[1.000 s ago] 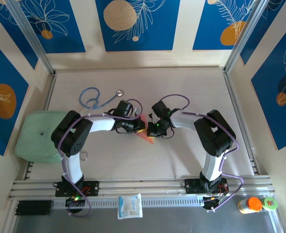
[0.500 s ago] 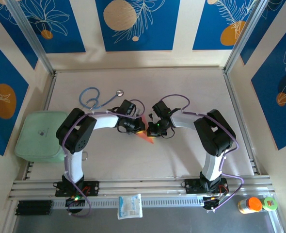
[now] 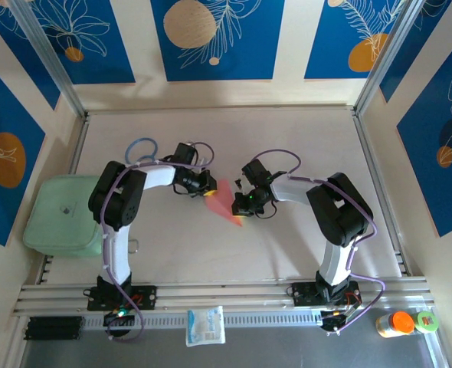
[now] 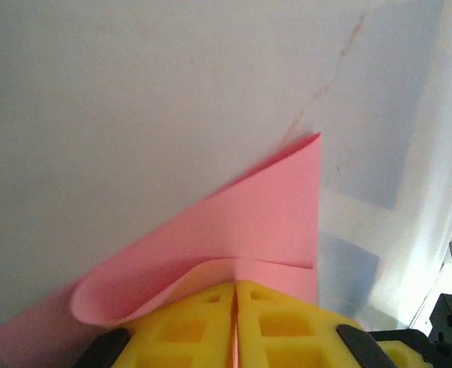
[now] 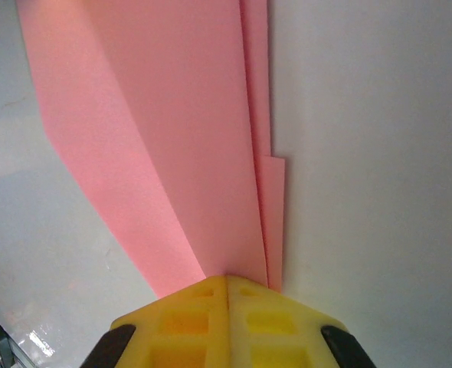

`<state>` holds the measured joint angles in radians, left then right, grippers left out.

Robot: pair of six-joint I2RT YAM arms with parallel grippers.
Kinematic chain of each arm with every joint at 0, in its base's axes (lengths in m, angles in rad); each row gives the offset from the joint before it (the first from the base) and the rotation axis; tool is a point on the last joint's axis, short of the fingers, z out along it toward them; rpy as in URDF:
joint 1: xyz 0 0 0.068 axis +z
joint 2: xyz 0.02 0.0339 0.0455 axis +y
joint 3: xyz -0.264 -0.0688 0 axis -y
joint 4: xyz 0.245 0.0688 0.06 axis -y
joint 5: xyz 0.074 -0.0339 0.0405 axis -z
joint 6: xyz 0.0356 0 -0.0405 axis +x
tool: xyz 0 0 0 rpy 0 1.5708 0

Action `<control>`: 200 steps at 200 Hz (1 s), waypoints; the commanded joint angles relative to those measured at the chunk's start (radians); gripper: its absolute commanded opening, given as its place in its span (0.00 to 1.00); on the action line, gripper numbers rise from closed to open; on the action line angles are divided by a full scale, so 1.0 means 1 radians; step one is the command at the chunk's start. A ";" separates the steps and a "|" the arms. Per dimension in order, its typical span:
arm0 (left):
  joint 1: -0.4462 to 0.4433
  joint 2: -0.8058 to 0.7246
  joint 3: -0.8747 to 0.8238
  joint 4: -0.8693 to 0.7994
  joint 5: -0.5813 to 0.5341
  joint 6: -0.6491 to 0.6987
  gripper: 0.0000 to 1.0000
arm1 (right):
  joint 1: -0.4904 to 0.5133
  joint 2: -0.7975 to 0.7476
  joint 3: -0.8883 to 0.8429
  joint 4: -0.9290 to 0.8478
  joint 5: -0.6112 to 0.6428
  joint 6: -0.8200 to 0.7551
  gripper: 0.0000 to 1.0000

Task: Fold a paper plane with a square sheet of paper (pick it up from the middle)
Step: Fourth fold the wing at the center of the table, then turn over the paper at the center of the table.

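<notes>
Now you're clamping the paper by its tip in the right gripper, long axis pointing at the left gripper, fingers together.

Work surface is a pale, matt tabletop, evenly lit from above, with soft shadows only. The walls are cream boards carrying blue panels printed with white leaf outlines and orange discs. Slanted aluminium posts stand at both rear corners. An aluminium rail runs along the near edge, with a grey slotted strip in front of it.
</notes>
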<state>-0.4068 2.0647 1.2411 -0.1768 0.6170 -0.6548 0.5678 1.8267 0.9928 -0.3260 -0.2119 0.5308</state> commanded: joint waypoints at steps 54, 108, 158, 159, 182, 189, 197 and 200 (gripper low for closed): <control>0.121 0.042 0.118 -0.117 -0.181 0.140 0.12 | -0.006 0.052 -0.074 -0.147 0.075 -0.007 0.04; 0.123 -0.146 0.112 -0.117 -0.172 0.094 0.20 | -0.008 -0.073 -0.019 -0.031 -0.036 0.041 0.11; 0.121 -0.394 -0.134 0.039 -0.175 -0.076 0.39 | -0.046 -0.191 -0.021 0.106 -0.032 0.123 0.29; 0.120 -0.400 -0.139 0.042 -0.177 -0.079 0.40 | -0.048 -0.191 -0.022 0.109 -0.031 0.123 0.29; 0.121 -0.485 -0.256 0.100 -0.189 -0.148 0.51 | -0.078 -0.171 -0.023 0.125 -0.030 0.096 0.34; 0.121 -0.504 -0.289 0.119 -0.190 -0.166 0.53 | -0.083 -0.157 -0.014 0.121 -0.032 0.084 0.35; 0.120 -0.525 -0.328 0.147 -0.186 -0.186 0.55 | -0.087 -0.141 -0.003 0.120 -0.048 0.068 0.36; 0.121 -0.532 -0.341 0.155 -0.186 -0.194 0.56 | -0.088 -0.134 0.001 0.122 -0.055 0.059 0.36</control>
<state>-0.2836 1.5799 0.9947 -0.0998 0.4385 -0.7555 0.4946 1.6516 0.9730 -0.2115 -0.2359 0.6281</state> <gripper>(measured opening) 0.531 0.354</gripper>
